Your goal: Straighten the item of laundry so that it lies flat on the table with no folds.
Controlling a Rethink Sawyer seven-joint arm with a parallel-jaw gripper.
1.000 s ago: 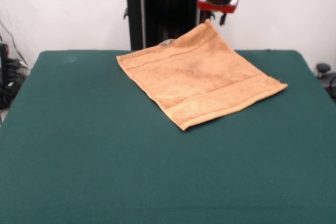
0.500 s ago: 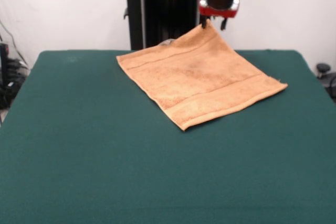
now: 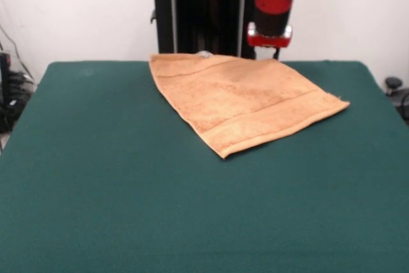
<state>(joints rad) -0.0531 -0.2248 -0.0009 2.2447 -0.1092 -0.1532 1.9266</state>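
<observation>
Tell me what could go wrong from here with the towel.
1. The far edge of the orange-tan towel lies at the far rim of the green table, so another pull that way could drag it off.
2. The end effector sits low over that far corner; its grip cannot be judged, and lifting may fold the cloth again.

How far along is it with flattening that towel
Mostly done: the towel is spread open on the table with no folds visible. In hand: the claw is over its far edge by the table's back. Left: that far edge may not lie flat; hard to tell.
</observation>
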